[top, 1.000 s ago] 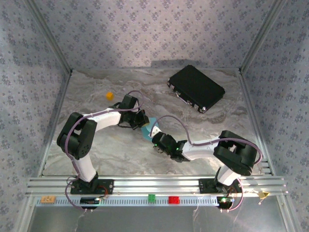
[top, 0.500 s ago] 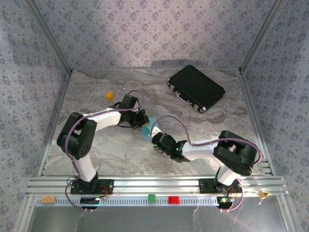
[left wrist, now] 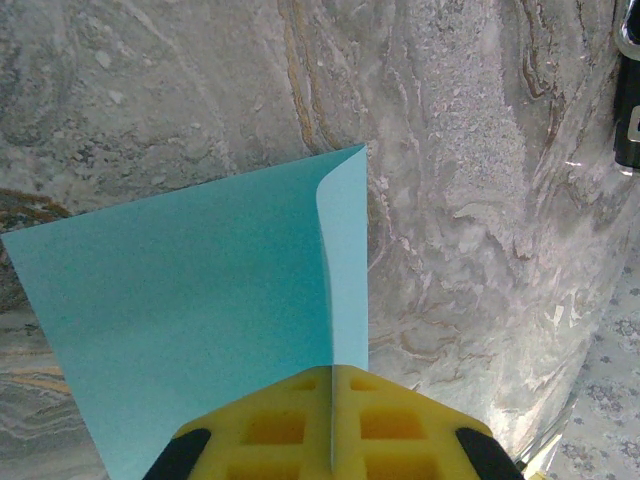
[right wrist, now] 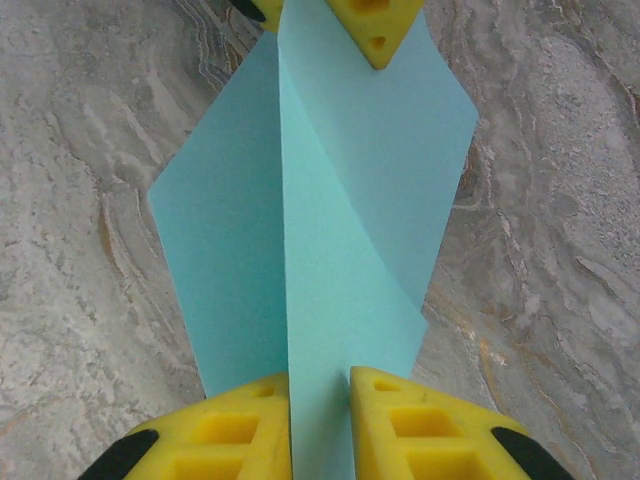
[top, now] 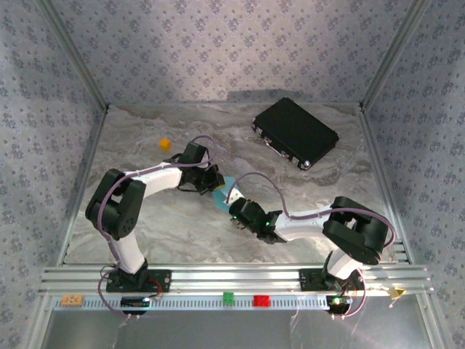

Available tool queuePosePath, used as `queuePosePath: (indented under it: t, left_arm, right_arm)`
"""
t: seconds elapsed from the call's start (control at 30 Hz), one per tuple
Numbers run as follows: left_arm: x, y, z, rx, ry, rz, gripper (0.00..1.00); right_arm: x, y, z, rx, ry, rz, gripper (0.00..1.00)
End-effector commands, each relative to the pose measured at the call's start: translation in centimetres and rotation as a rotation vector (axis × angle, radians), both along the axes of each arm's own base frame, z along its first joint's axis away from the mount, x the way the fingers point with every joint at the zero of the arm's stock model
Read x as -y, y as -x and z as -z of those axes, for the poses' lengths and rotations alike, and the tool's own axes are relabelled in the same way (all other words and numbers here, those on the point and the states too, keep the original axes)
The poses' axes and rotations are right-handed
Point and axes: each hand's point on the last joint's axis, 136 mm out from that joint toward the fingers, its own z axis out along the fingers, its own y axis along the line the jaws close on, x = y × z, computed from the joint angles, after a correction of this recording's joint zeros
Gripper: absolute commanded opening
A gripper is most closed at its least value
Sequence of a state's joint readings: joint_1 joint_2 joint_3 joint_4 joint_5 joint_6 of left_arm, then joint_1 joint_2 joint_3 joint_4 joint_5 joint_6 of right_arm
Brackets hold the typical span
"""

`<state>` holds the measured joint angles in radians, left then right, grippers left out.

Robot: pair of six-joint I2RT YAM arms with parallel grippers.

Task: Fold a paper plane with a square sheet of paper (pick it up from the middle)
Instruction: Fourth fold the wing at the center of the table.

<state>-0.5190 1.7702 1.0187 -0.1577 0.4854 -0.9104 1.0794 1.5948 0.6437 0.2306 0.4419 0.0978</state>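
The square sheet of paper (right wrist: 330, 200) hangs between the two arms near the middle of the surface (top: 145, 218), close to the robot's side and well apart from the black case (top: 296, 132) at the far right. It is pinched along a middle line, so that line rises as a ridge and the halves fall away on either side. I cannot tell whether its lower edges touch the surface.

The left end effector (left wrist: 330, 375) has its yellow fingers pressed together on one end of the ridge. The right end effector (right wrist: 320, 385) has its fingers partly open around the other end, with the paper in the gap between them.

In my judgement the task is at an early step. The sheet is picked up and a first centre bend is being formed, but it looks soft, not a pressed crease. No corner is folded to a nose, no wings are made, and no dart shape is there yet.

I can read no brand, label or writing. The case is plain black, and the small orange cube (top: 165, 144) carries no mark that I can see.
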Motion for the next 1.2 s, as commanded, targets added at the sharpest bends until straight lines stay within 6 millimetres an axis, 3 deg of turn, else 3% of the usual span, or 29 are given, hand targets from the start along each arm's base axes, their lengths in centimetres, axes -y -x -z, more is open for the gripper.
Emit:
queuePosePath:
  t: [0.0,0.3,1.17]
  left_arm:
    - [0.44,0.06,-0.41,-0.004,0.011,0.012,0.00]
    - [0.39,0.02,-0.50,-0.002,0.012,0.012,0.00]
    - [0.35,0.06,-0.35,-0.006,0.008,0.011,0.00]
  right_arm:
    - [0.09,-0.07,-0.45,-0.006,-0.038,0.016,0.19]
    - [0.36,-0.16,0.40,-0.029,0.004,0.029,0.20]
    - [0.38,-0.28,-0.06,-0.028,-0.033,0.034,0.15]
